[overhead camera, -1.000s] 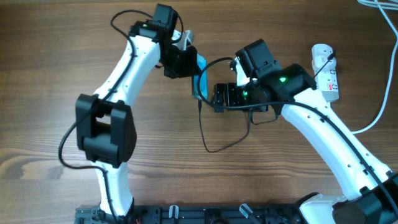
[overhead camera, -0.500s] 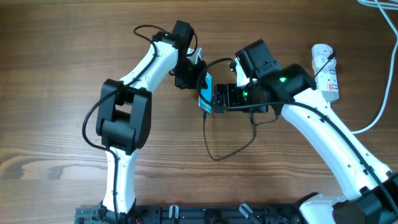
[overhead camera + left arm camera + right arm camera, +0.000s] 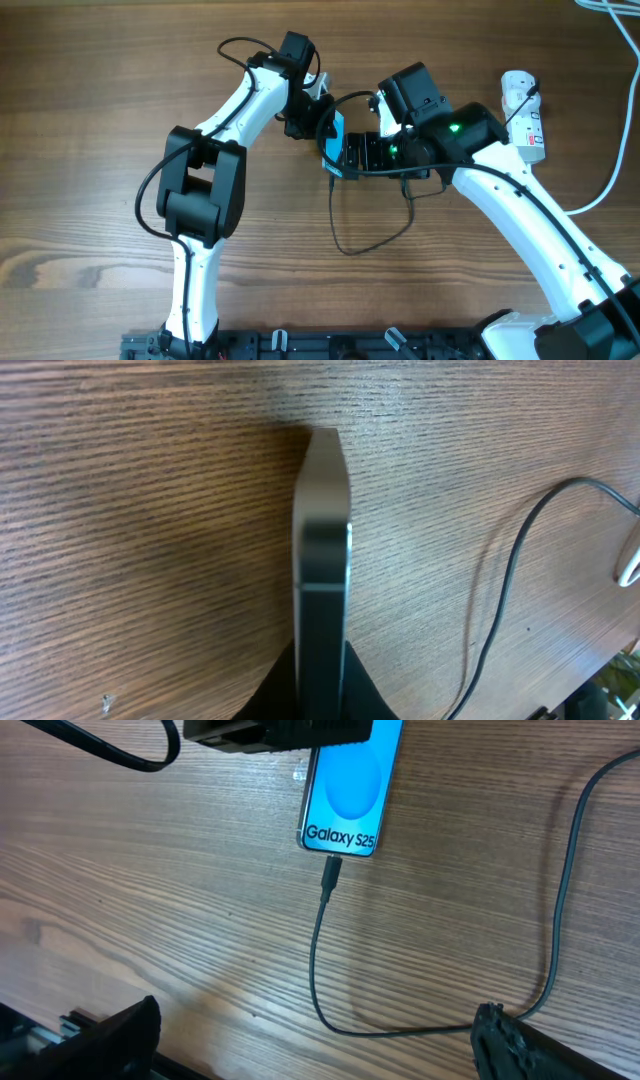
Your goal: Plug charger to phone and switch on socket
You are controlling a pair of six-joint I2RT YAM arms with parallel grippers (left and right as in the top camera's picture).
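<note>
1. The left tool [image 3: 322, 698] is clamped on the phone [image 3: 345, 790], with a dark finger on each flat face. The phone stands on its edge, lowered onto the surface [image 3: 100, 100]. I judge this is so that its lower end and port stay free and can be reached from the side.
2. The right tool [image 3: 310, 1036] is spread wide and holds nothing. It sits just beside the phone with its camera looking straight at the turquoise screen.
3. The charger [image 3: 315, 950] runs up from a loose loop on the surface. Its connector [image 3: 330, 875] touches the middle of the phone's lower end, under the line of text, and is in line with the phone's length. It looks inserted, but I cannot tell whether it is pushed fully home.
4. The slack loop puts no pull on the connector, which probably helps it stay in place.
5. The socket [image 3: 525, 120] lies flat near the right edge of the surface, well apart from the phone and beside the right arm's forearm.
6. Judged from this, the plugging step is at or near its end. The switch is not yet pressed, and the free right tool is the nearer one for that.
</note>
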